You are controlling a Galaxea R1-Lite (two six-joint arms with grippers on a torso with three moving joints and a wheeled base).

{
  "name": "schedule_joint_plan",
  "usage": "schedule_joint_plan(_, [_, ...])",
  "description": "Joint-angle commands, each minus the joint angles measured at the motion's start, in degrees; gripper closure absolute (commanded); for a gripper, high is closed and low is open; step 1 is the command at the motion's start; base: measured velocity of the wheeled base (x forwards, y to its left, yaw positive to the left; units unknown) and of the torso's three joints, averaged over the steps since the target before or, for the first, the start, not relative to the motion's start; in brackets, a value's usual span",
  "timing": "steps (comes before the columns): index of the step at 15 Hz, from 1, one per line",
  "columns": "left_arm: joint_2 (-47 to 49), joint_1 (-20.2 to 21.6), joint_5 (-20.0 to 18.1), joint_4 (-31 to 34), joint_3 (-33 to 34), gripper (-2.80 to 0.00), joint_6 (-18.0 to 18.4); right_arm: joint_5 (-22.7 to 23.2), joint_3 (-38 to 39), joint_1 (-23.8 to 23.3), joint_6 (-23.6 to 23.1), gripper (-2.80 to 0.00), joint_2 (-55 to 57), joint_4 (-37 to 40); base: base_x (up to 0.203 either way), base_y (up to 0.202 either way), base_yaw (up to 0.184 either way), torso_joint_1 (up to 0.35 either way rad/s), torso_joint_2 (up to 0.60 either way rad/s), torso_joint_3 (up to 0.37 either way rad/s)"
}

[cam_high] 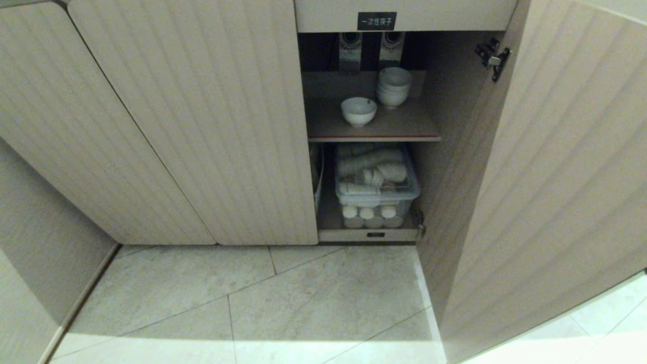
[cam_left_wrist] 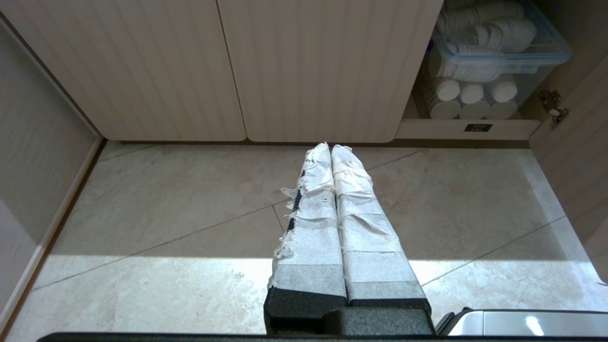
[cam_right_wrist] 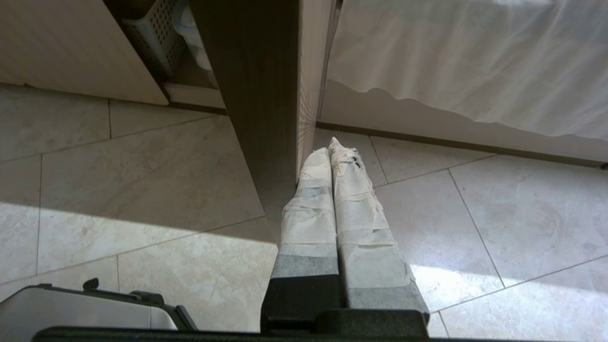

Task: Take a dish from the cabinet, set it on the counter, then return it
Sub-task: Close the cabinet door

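The cabinet (cam_high: 212, 126) stands before me with its right door (cam_high: 546, 192) swung open. On the red-edged upper shelf (cam_high: 374, 137) sits the dish (cam_high: 358, 110), a small white bowl, upright and alone. Behind it, to the right, is a pile of similar white bowls (cam_high: 394, 86). Neither arm shows in the head view. My left gripper (cam_left_wrist: 330, 148) is shut and empty, hanging low over the floor before the closed doors. My right gripper (cam_right_wrist: 331, 148) is shut and empty, its tips right beside the outer edge of the open door (cam_right_wrist: 266, 118). The counter is out of view.
A clear lidded bin (cam_high: 376, 184) of white crockery fills the lower shelf. A black label (cam_high: 376, 21) sits above the opening. A white-draped table (cam_right_wrist: 475, 57) stands to the right of the open door. Pale floor tiles (cam_high: 283, 303) lie in front.
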Motion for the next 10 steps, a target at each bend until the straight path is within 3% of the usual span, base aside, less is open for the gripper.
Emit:
schedule_joint_plan(1, [0.0, 0.0, 0.0, 0.0, 0.0, 0.00, -0.1, 0.1, 0.5, 0.4, -0.2, 0.00, 0.4, -0.2, 0.000, 0.000, 0.000, 0.000, 0.00, 0.000])
schedule_joint_plan(10, [0.0, 0.0, 0.0, 0.0, 0.0, 0.00, -0.1, 0.1, 1.5, 1.2, -1.7, 0.00, 2.0, -0.6, 0.000, 0.000, 0.000, 0.000, 0.00, 0.000])
